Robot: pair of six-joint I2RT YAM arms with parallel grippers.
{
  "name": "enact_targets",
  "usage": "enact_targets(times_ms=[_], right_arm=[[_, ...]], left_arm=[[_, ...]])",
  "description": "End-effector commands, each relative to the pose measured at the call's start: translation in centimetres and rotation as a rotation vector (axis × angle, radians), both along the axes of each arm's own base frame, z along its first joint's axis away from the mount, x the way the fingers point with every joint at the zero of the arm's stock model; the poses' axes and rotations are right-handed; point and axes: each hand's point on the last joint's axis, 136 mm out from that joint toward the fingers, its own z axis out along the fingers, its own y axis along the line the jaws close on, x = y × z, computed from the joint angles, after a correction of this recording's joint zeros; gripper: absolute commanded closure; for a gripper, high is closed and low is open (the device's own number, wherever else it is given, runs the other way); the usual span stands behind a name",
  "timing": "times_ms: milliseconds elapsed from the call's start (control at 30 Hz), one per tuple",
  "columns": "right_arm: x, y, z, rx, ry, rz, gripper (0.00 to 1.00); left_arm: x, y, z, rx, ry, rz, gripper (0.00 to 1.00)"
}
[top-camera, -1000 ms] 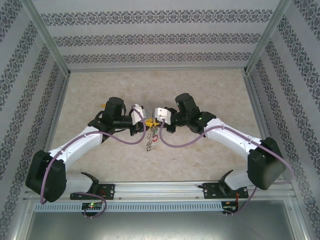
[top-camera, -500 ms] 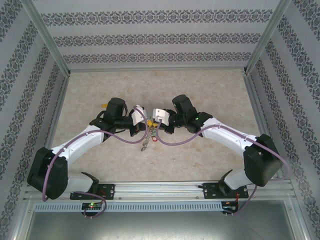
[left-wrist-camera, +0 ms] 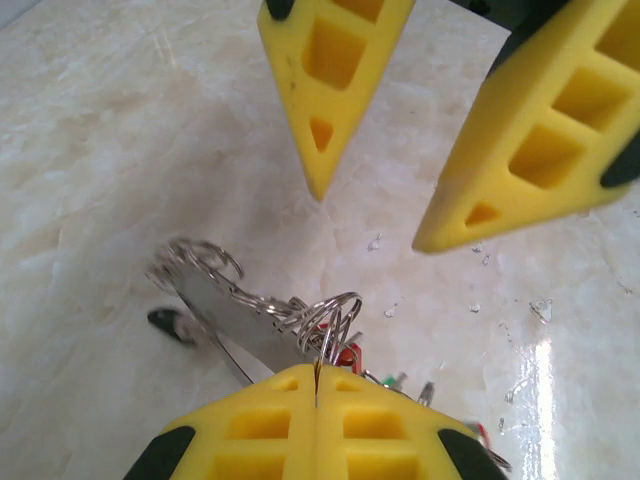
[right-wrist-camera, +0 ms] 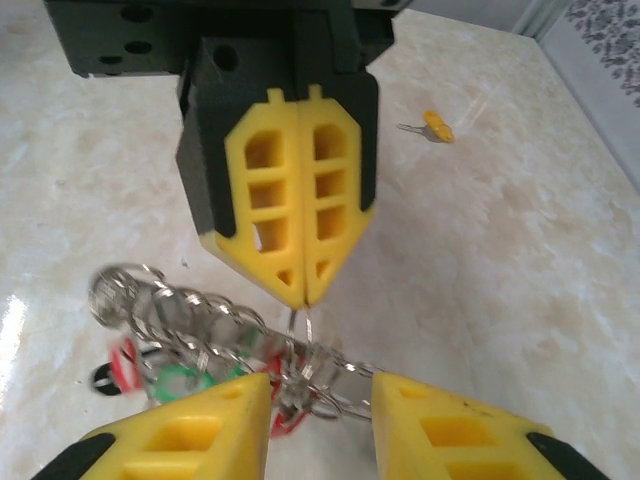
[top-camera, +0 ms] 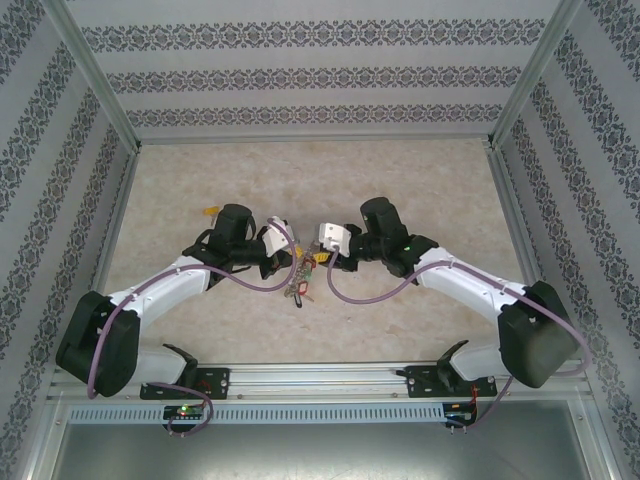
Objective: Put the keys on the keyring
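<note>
My left claw (left-wrist-camera: 316, 378) is pinched tight on the thin silver-grey wire keyring (left-wrist-camera: 333, 312), whose loops bunch just past its yellow fingertips. The small silver keys with red and green plastic tags (right-wrist-camera: 175, 385) tangle under that claw with a coiled silver chain (right-wrist-camera: 130, 290). My right claw (right-wrist-camera: 320, 385) faces the left claw, fingers partly open, wire lying between them ungripped. A yellow-tagged key (right-wrist-camera: 437, 125) lies well behind the left claw on the beige marbled tabletop (top-camera: 420, 180), with patterned wallpaper panels (top-camera: 300, 80) around. Half a second ago the bunch dangled strung out; now it still does, and both claws sit nearer my bases.
</note>
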Motion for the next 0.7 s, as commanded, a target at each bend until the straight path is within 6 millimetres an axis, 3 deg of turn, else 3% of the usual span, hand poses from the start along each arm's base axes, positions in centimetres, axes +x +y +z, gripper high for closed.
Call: enact_targets(times_ms=[0,133,233,367,500,667], right_arm=[[-0.6,-0.6,0.9,0.039,-0.015,0.026,0.65],[-1.6,-0.3,0.9,0.076,0.037,0.068,0.62],[-2.5,0.4,1.2,0.119,0.097,0.113,0.73],[-3.0,1.1,0.7,0.128,0.14,0.129,0.75],[-1.9,0.6,-0.8,0.092,0.159,0.066,0.74],[1.2,-2.0,-1.6,0.077,0.189,-0.148,0.7]], left_arm=[[0.0,-1.0,1.1,-0.05,-0.043,-0.04,1.0],[-0.1,-1.1,1.2,-0.065,-0.046,-0.043,1.0],[-0.2,-1.2,1.2,-0.069,-0.038,-0.049,1.0],[-0.2,-1.3,1.2,-0.076,-0.036,-0.054,1.0],[-0.2,-1.3,0.7,-0.068,-0.015,-0.052,1.0],[0.3,-1.2,-0.1,-0.063,0.049,-0.016,0.98]])
